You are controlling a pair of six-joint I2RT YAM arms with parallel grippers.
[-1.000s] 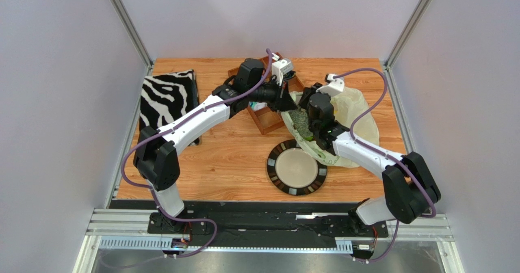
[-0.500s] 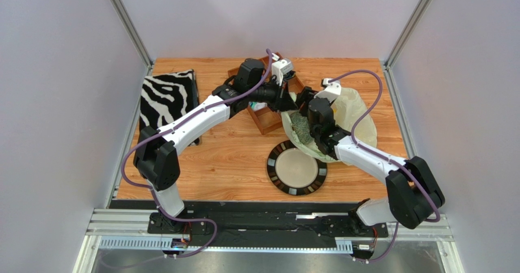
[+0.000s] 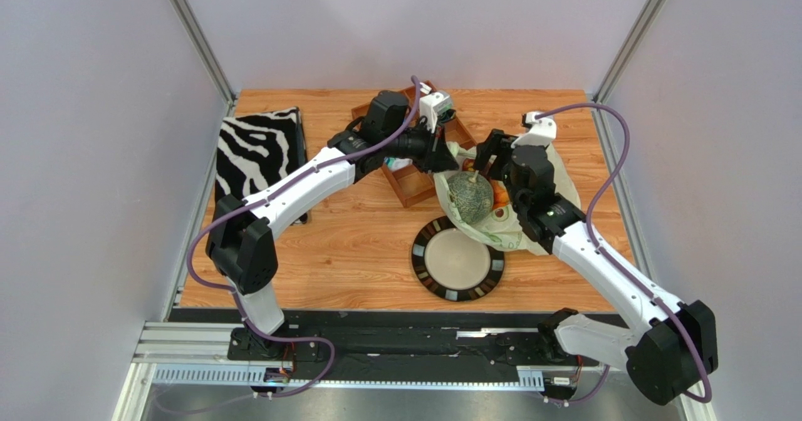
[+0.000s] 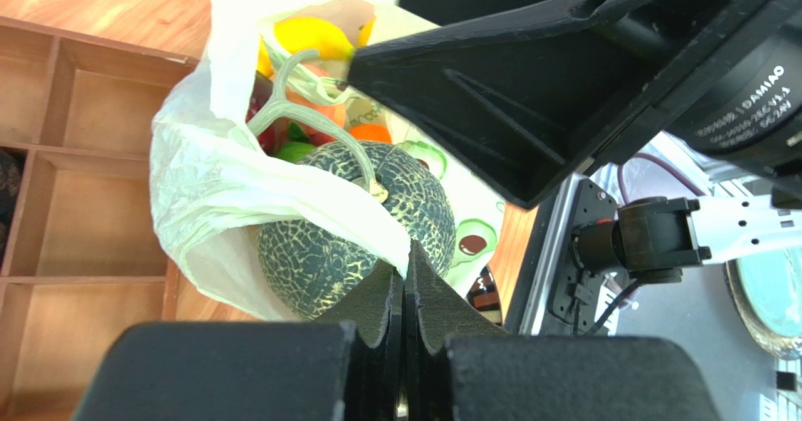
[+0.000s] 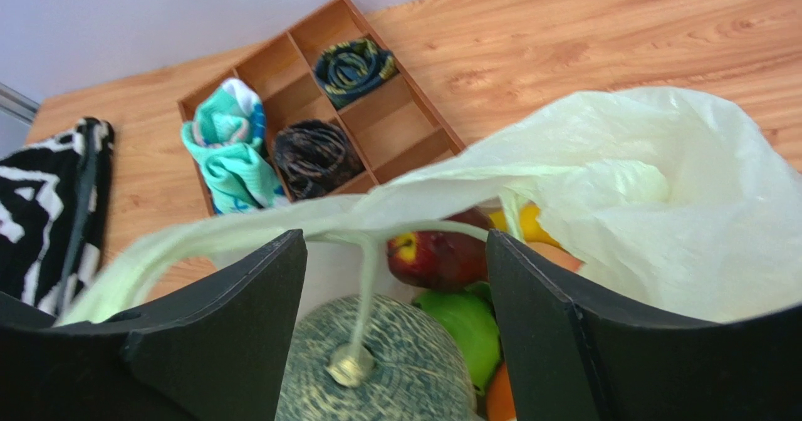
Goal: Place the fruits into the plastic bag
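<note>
The plastic bag point(image 3: 541, 181) lies open right of centre, and my left gripper point(image 4: 407, 254) is shut on its left rim, holding the mouth up. In the top view the left gripper point(image 3: 448, 164) sits at the bag's left edge. The netted melon point(image 3: 469, 195) rests inside the bag, also shown in the left wrist view as the melon point(image 4: 320, 252). My right gripper point(image 5: 393, 247) hovers open just above the melon point(image 5: 376, 374), holding nothing. Behind it in the bag lie a red apple point(image 5: 442, 257), a green fruit point(image 5: 463, 322), a yellow fruit point(image 5: 527, 222) and an orange point(image 5: 499, 397).
A wooden compartment tray point(image 3: 407, 194) with cloth rolls point(image 5: 231, 153) stands just left of the bag, under my left arm. A zebra-striped box point(image 3: 256, 153) sits at the far left. A round dark-rimmed plate point(image 3: 457, 261) lies in front of the bag.
My right gripper has opened, let go of the bag and drawn back up to the right. The melon now shows inside the bag. The left arm has not moved.
</note>
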